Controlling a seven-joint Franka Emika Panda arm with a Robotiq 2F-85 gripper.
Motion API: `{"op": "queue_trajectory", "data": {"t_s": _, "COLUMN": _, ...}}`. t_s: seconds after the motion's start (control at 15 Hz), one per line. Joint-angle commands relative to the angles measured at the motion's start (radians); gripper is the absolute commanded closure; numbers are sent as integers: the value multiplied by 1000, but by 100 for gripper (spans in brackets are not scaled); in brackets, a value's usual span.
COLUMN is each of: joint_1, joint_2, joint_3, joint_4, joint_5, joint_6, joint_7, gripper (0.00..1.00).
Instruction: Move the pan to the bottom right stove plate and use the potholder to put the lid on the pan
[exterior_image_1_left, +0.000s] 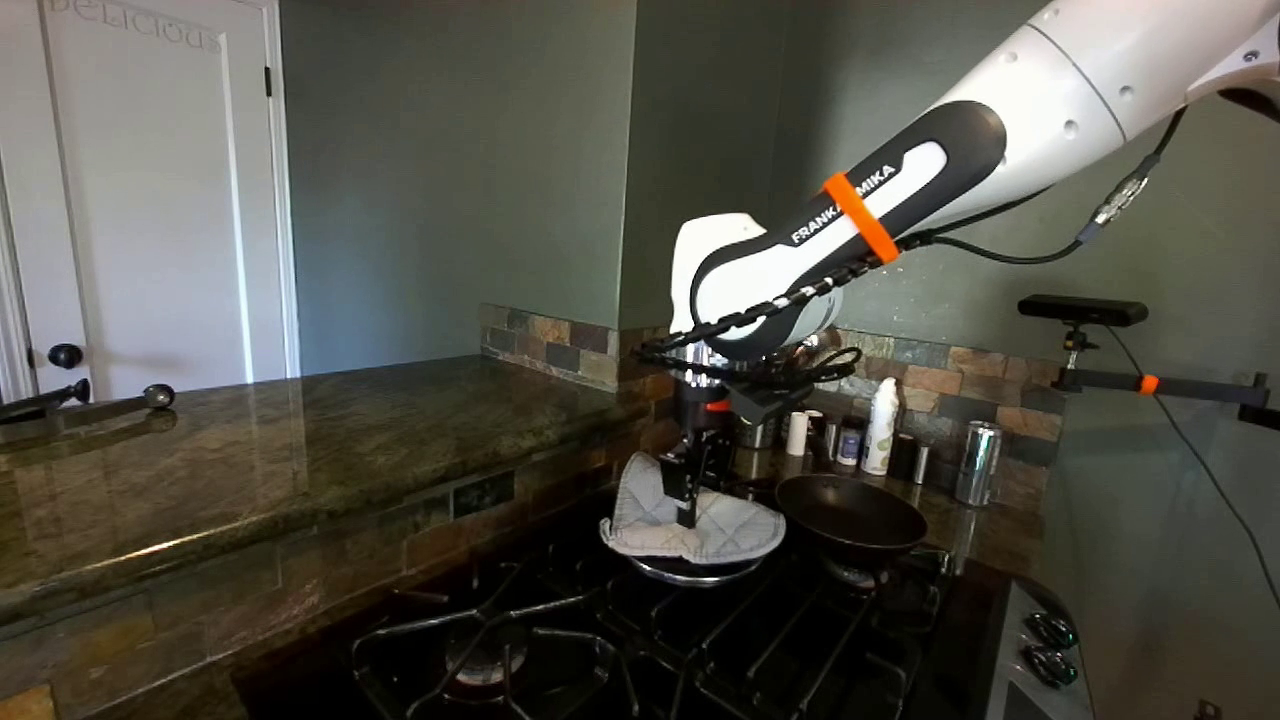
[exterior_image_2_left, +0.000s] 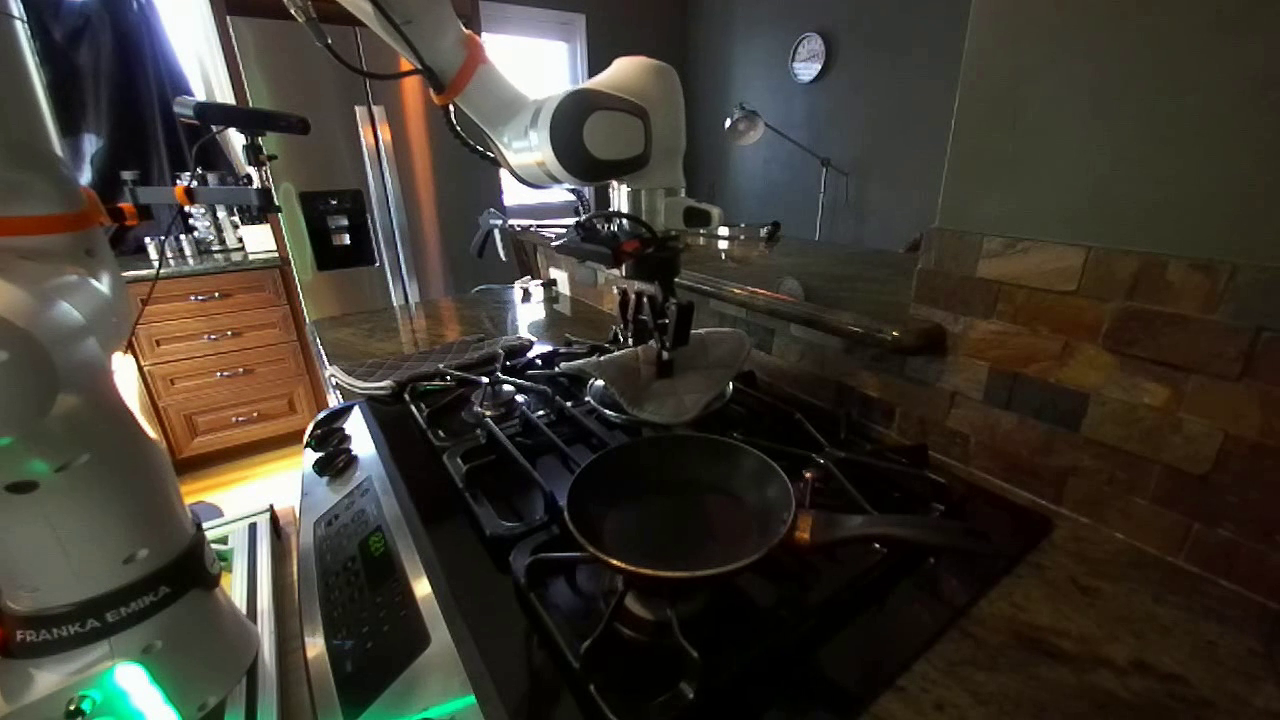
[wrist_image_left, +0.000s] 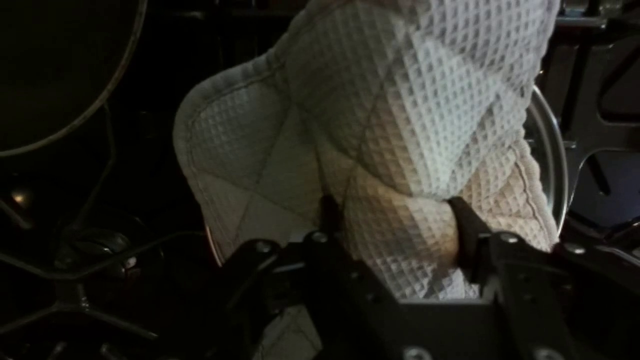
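Observation:
The dark pan sits on a burner grate beside the lid. It also shows in an exterior view, with its handle toward the wall side, and at the top left of the wrist view. The cream quilted potholder is draped over the shiny lid, whose rim also shows in the wrist view. The lid's knob is hidden under the cloth. My gripper points down with its fingers on both sides of a bunched fold of the potholder, which fills the gap between them.
The black stove grates surround the lid and pan. A raised stone counter runs along one side. Bottles and a shiny canister stand behind the pan. A dark quilted mat lies by the stove's far edge. Control knobs line the front.

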Motion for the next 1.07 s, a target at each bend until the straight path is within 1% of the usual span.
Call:
{"op": "queue_trajectory", "data": {"t_s": 0.0, "joint_1": -2, "joint_2": -58, "joint_3": -1, "joint_4": -28, "joint_5": -6, "joint_6": -43, "joint_7": 17, "gripper": 70}}
{"op": "queue_trajectory", "data": {"t_s": 0.53, "joint_1": -20, "joint_2": -117, "joint_3": -13, "joint_4": -44, "joint_5": -14, "joint_6": -105, "joint_7": 23, "gripper": 70}}
{"op": "queue_trajectory", "data": {"t_s": 1.0, "joint_1": -46, "joint_2": -155, "joint_3": -32, "joint_4": -88, "joint_5": -15, "joint_6": -108, "joint_7": 30, "gripper": 70}}
